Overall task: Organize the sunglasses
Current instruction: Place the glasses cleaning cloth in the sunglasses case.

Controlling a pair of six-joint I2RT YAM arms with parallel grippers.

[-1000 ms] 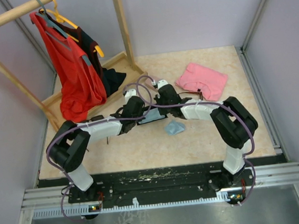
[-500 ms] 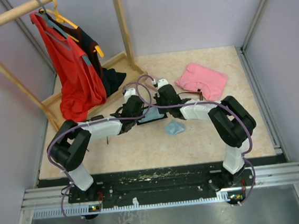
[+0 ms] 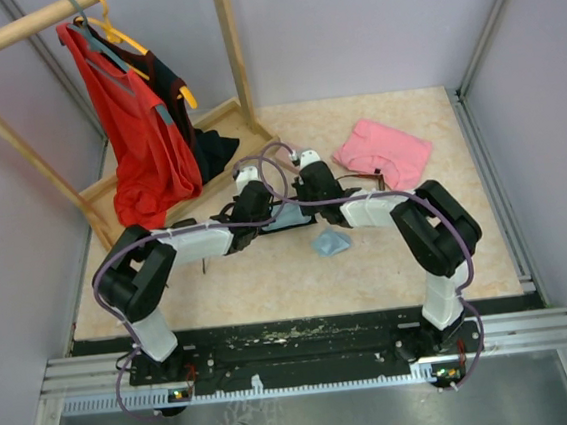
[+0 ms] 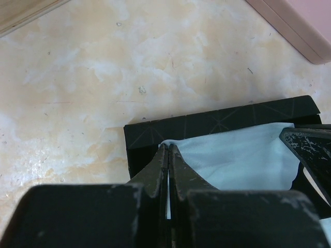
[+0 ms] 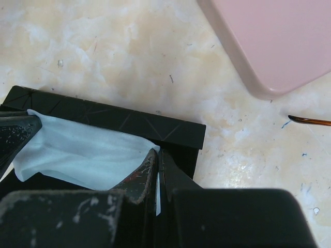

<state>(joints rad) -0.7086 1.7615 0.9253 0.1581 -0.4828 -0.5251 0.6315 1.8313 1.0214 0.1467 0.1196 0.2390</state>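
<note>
Panel-walled lab cell with clothes rack [image 3: 232,57]

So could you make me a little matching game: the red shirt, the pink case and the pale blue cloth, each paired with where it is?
Things:
1 red shirt
2 pink case
3 pale blue cloth

Places:
A on the black case, pinched by both sets of jaws
B flat on the table, far middle part
C hanging from the wooden rack

Pairs: 1-C, 2-B, 3-A
</note>
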